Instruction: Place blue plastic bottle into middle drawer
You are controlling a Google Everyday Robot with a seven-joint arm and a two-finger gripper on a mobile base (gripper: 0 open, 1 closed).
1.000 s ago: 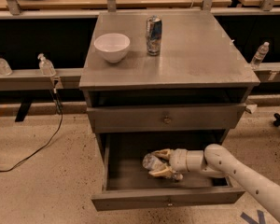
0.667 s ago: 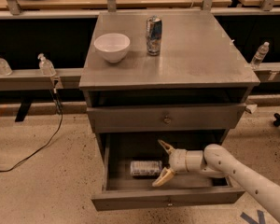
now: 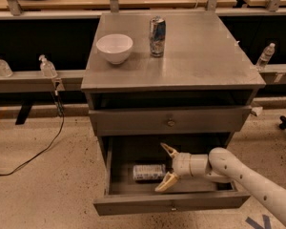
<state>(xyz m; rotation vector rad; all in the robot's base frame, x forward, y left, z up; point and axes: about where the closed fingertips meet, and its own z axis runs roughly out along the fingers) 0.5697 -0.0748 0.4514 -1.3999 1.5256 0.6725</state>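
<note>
The blue plastic bottle (image 3: 148,172) lies on its side on the floor of the open middle drawer (image 3: 171,205), the cabinet's lowest. My gripper (image 3: 165,168) is inside the drawer just right of the bottle, open, its two pale fingers spread above and below the bottle's right end, not closed on it. My white arm comes in from the lower right.
On the cabinet top stand a white bowl (image 3: 114,47) and an upright blue-silver can (image 3: 157,36). The drawer above (image 3: 170,122) is shut. Small clear bottles (image 3: 47,67) stand on the rail at left and one (image 3: 265,56) at right. A black cable (image 3: 38,147) lies on the floor at left.
The gripper let go of the bottle, which now lies on the drawer floor; the fingers have opened and drawn slightly right.
</note>
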